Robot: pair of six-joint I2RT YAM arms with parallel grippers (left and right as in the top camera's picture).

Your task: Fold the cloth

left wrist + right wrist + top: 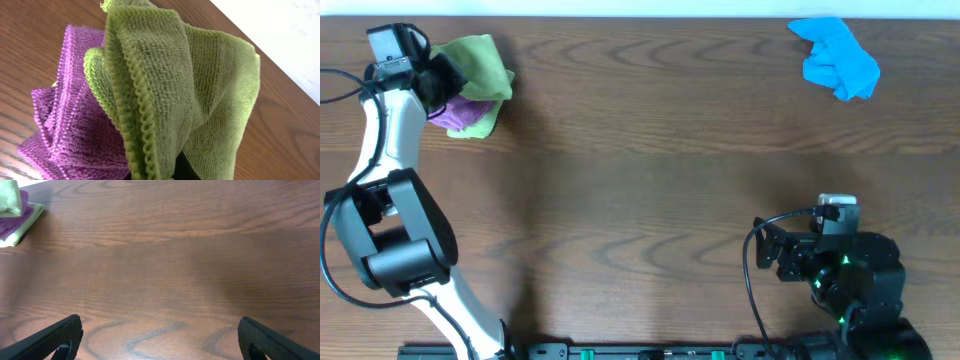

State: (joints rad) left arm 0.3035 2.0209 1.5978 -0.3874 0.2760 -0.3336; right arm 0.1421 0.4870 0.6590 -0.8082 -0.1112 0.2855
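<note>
Lime-green microfibre, the cloth (480,62) sat bunched at the ten o'clock corner of the table (640,180), partly draped over a purple cloth (468,115) lying at its seven o'clock. The left gripper (445,80) was pinched on the cloth's gathered edge, its fingers almost buried in fabric in the wrist view. A blue cloth (838,60) lay crumpled at one o'clock. At five o'clock the right gripper (160,326) stood spread wide, holding nothing.
</note>
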